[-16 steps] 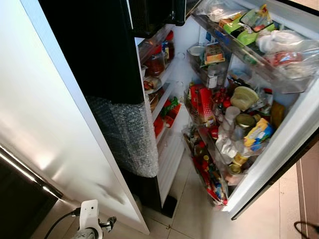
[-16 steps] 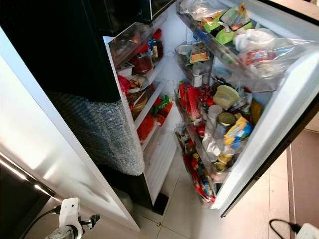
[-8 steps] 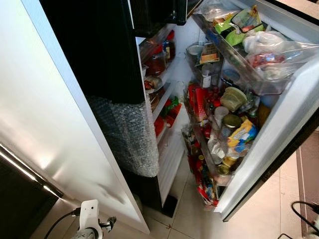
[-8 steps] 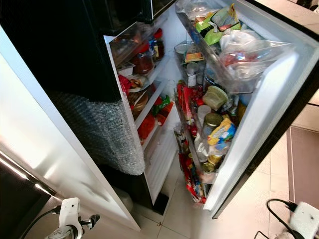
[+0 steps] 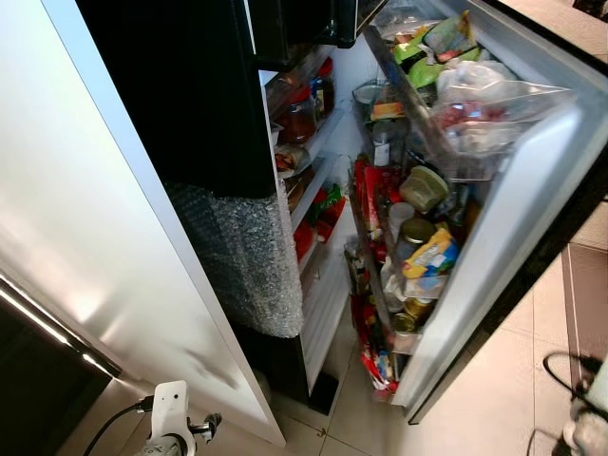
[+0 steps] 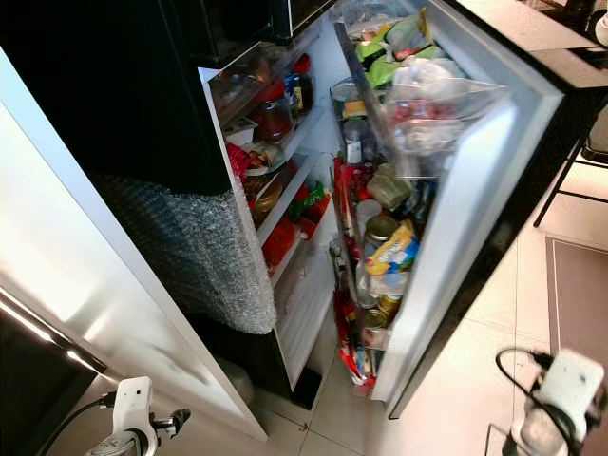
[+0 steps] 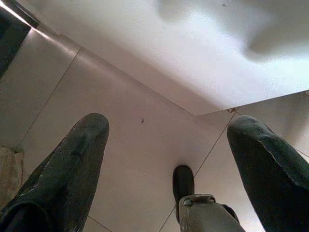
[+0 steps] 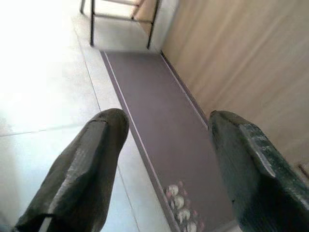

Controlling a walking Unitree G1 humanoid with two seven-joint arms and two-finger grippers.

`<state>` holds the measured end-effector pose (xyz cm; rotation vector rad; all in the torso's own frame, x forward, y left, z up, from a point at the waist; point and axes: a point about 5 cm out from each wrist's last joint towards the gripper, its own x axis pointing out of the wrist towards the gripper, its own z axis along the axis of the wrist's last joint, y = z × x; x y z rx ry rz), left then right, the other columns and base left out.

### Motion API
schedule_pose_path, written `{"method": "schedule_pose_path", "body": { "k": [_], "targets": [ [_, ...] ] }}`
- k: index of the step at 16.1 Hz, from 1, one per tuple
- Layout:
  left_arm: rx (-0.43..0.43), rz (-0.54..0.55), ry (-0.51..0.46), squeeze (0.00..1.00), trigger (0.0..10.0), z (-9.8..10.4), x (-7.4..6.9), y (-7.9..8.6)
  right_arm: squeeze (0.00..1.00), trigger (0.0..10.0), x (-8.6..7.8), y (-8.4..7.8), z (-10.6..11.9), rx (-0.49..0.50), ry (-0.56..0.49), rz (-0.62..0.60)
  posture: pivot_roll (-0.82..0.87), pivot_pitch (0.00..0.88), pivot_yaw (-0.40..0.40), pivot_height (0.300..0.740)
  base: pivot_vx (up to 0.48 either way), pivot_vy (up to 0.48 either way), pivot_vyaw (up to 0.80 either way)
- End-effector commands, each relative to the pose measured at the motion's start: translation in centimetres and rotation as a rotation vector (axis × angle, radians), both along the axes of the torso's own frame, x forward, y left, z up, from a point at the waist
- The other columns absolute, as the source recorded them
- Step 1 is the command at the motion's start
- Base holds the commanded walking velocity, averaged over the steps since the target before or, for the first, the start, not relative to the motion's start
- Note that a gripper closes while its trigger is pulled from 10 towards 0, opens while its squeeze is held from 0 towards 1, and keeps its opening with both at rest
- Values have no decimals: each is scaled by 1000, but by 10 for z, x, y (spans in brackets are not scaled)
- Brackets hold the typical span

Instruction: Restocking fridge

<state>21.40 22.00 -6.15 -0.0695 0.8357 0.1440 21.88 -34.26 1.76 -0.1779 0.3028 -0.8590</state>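
Note:
The fridge stands open before me, its shelves (image 5: 306, 133) packed with jars, a red-lidded jar (image 5: 300, 112) among them. Its door (image 6: 475, 218) stands partly open at the right, and its racks (image 5: 423, 256) are crammed with jars, cans, packets and bagged food. My left arm (image 5: 171, 423) hangs low at the bottom left; in the left wrist view the left gripper (image 7: 169, 125) is open over the tiled floor and holds nothing. My right arm (image 6: 560, 399) shows low at the bottom right; the right gripper (image 8: 166, 121) is open and holds nothing.
A tall white panel (image 5: 85, 209) stands on the left. Bubble wrap (image 5: 247, 266) covers the fridge's dark side wall. A grey rug (image 8: 164, 130) lies along a wooden wall (image 8: 241, 58), with chair legs (image 8: 120, 19) beyond. My foot (image 7: 183, 181) stands on the tiles.
The fridge door has swung leftward, narrowing the opening. My right arm has come into view at the bottom right. The left arm has not moved.

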Motion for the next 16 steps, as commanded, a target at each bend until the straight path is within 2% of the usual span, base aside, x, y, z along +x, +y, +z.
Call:
{"method": "schedule_pose_path", "body": {
  "k": [1,7,10,13,16],
  "targets": [
    [16,-14,20,0,10000,-1,-3,4,0,10000,11,1,10,-43,-21,60,-69,37,75,740,0,0,0],
    [19,-16,20,0,10000,-1,-3,4,0,10000,44,8,40,-46,-163,190,-65,38,75,740,0,0,0],
    [18,-19,22,0,10000,-1,-3,4,0,10000,55,14,48,-61,-183,269,-64,38,74,740,0,0,0],
    [17,-23,22,0,10000,-1,-3,4,0,10000,74,37,59,-64,-217,474,-64,44,77,740,0,0,0],
    [20,-26,23,0,10000,-1,-3,4,0,10000,87,54,68,-44,-253,622,-63,38,77,740,0,0,0]
  ]
}}
